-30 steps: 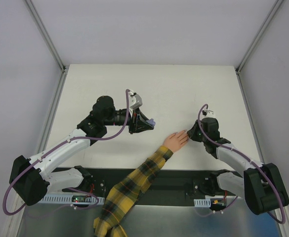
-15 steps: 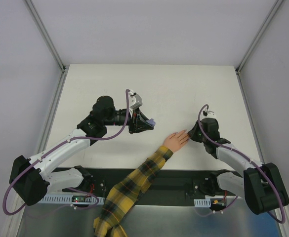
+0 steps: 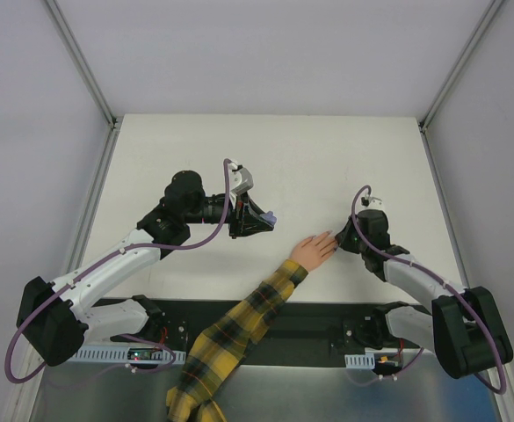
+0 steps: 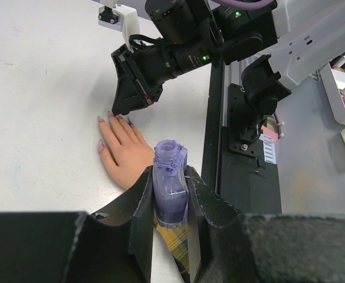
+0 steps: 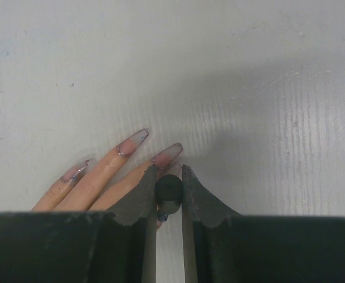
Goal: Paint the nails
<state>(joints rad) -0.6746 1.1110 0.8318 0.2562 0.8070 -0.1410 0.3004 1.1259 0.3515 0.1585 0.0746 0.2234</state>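
A peach-skinned hand (image 3: 312,250) in a yellow-and-black plaid sleeve (image 3: 239,325) lies flat on the white table, fingers pointing right. Its long pale nails (image 5: 168,153) show purple smears in the right wrist view. My right gripper (image 3: 341,239) is shut on the bottle's dark cap (image 5: 168,190), which it holds low over a fingertip. A purple-painted nail shows under the cap. My left gripper (image 3: 268,220) is shut on the small open purple bottle (image 4: 169,188) and holds it upright left of the hand. The left wrist view shows the hand (image 4: 125,154) and the right gripper (image 4: 126,103) at its fingertips.
The white table (image 3: 309,158) has grey walls on its left, right and far sides. A black rail (image 3: 327,321) with the arm bases runs along the near edge. The plaid arm crosses that rail between the two bases.
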